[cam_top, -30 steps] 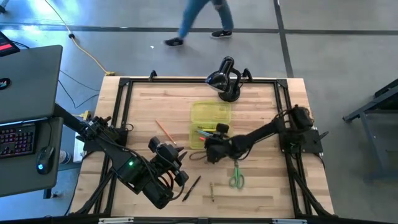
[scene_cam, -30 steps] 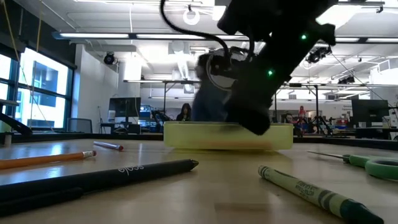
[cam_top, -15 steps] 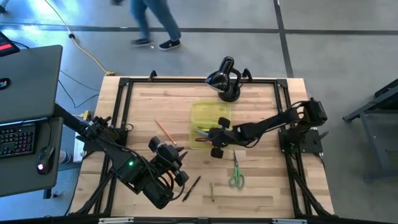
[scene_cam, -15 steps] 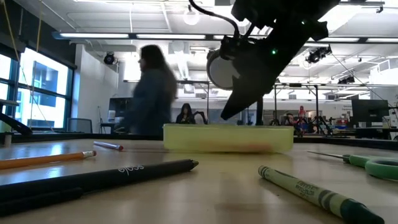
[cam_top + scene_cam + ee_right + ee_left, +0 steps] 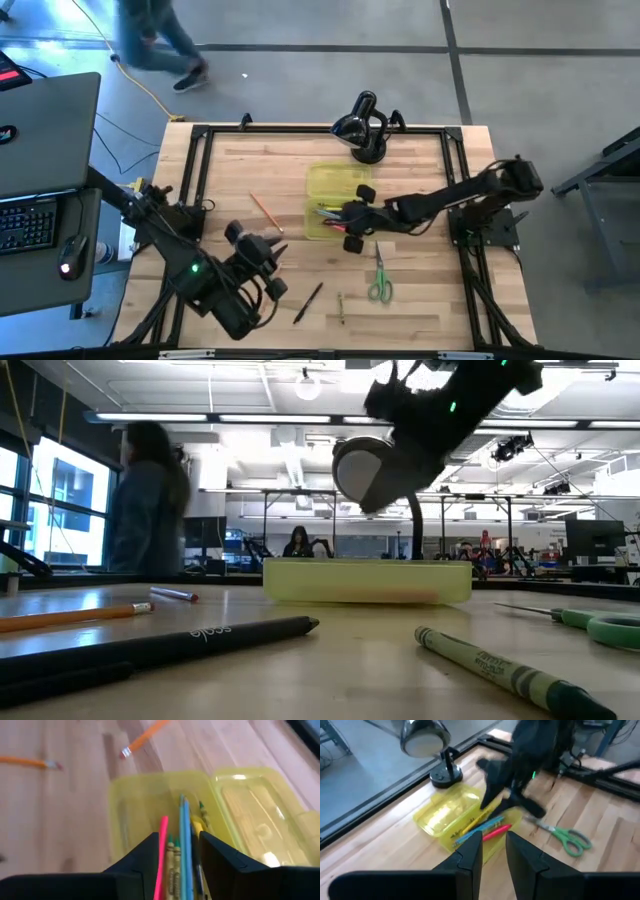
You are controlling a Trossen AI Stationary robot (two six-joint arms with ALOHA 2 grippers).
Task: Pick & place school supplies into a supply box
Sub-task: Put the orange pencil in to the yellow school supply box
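Right tool [image 5: 350, 222] hangs parted and empty over the supply box [image 5: 337, 193] mid-worktop, pens [image 5: 185, 851] inside lying along its length, while the left tool [image 5: 262, 262] waits parted, empty.

Open lab hall: ceiling strip lights [image 5: 190, 417], workstations.

Lighting is bright and even, from ceiling strip lights [image 5: 300, 418] visible in the low view; windows [image 5: 70, 495] at its left add daylight. Shadows on the table [image 5: 420, 300] are soft and faint. Glare shows on the lamp head [image 5: 422, 735] and on the box lid [image 5: 257, 815]. A walking person [image 5: 150, 40] is motion-blurred in both fixed views. Both wrist views are soft throughout. In the low view, the near pen [image 5: 200, 640] and crayon [image 5: 500, 665] are fairly sharp.
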